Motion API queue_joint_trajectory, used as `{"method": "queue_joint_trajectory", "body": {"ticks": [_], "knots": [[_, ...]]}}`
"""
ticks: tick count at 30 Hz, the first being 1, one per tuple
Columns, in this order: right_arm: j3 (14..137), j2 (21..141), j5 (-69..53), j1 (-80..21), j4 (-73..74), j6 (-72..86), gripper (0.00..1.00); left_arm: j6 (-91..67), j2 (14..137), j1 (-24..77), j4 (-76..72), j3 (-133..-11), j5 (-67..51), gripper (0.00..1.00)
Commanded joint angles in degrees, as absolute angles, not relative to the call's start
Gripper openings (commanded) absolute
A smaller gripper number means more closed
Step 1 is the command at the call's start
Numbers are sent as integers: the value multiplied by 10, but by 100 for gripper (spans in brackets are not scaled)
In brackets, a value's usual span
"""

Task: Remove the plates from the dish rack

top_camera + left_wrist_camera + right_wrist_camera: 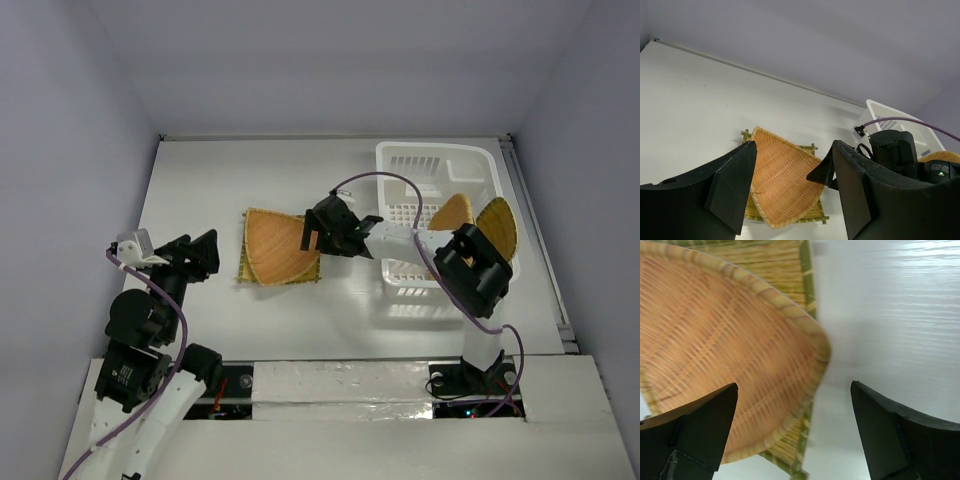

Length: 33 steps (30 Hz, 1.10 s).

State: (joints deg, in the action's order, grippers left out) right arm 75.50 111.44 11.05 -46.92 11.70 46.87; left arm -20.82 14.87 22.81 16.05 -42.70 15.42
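A rounded-triangle woven plate (278, 250) lies on a square green-edged plate (249, 274) on the table, left of centre. My right gripper (316, 237) hangs open just over the triangle plate's right corner, with nothing between its fingers. In the right wrist view the triangle plate (715, 340) and the square plate (785, 260) lie below the open gripper (794, 387). Two more plates (452, 212) (498, 228) stand in the white dish rack (430, 150). My left gripper (205, 255) is open and empty, left of the stack; its view shows the triangle plate (785, 180) beyond the gripper (795, 150).
The dish rack (885, 111) stands at the table's back right, and the right arm reaches out from in front of it. The right gripper's dark finger (821, 173) shows at the stack's right edge. Grey walls close in the table on three sides.
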Motion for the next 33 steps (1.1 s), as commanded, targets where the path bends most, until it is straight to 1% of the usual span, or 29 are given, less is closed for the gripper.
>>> {"method": "queue_joint_trajectory", "body": {"ticks": [1,7,8,9,10,11,12,13,14,16,17,19,20,21,23,24,25,26,27,28,29,30,31,33], "knots": [[780,1078,164,-471,172,434,100,-201,149,231,132,-421,150,59],[789,1031,188,-483,209,419,100,-201,148,231,132,-420,149,59],[794,1021,187,-489,213,415,98,-201,147,231,133,-420,149,59],[796,1008,187,-490,219,410,90,-201,147,231,133,-420,149,59],[800,995,186,-496,222,400,81,-201,146,231,133,-420,149,59],[804,965,183,-502,225,392,69,-201,146,231,132,-420,149,59],[812,948,186,-502,231,384,47,-201,145,231,132,-420,149,59],[814,927,195,-502,238,375,6,-201,144,231,132,-420,149,59],[815,883,207,-502,246,367,0,-200,143,231,133,-420,149,56],[826,840,278,-502,289,349,0,-200,142,231,134,-420,149,48],[832,804,329,-502,338,333,0,-200,141,231,134,-419,148,40],[854,774,379,-486,400,329,0,-200,138,231,133,-419,149,31],[857,760,417,-478,427,331,0,-201,137,231,133,-419,149,22],[855,726,426,-465,474,332,0,-201,134,231,133,-418,151,17],[829,688,429,-404,501,331,0,-202,132,231,132,-418,151,8],[814,666,414,-379,504,326,0,-201,131,231,132,-418,151,5],[801,624,405,-329,506,316,0,-200,131,236,130,-418,150,3],[779,604,401,-308,505,309,3,-198,132,236,131,-418,150,2],[768,586,397,-288,499,301,12,-198,136,236,132,-418,148,2],[759,565,388,-265,497,281,35,-197,139,236,133,-418,145,2],[752,561,358,-224,497,274,45,-197,141,236,133,-419,144,2],[749,559,351,-211,504,271,53,-197,146,236,134,-419,140,4],[742,559,347,-203,503,265,64,-197,147,236,134,-420,140,6],[721,567,329,-176,502,253,64,-196,148,236,134,-420,139,17]]}}
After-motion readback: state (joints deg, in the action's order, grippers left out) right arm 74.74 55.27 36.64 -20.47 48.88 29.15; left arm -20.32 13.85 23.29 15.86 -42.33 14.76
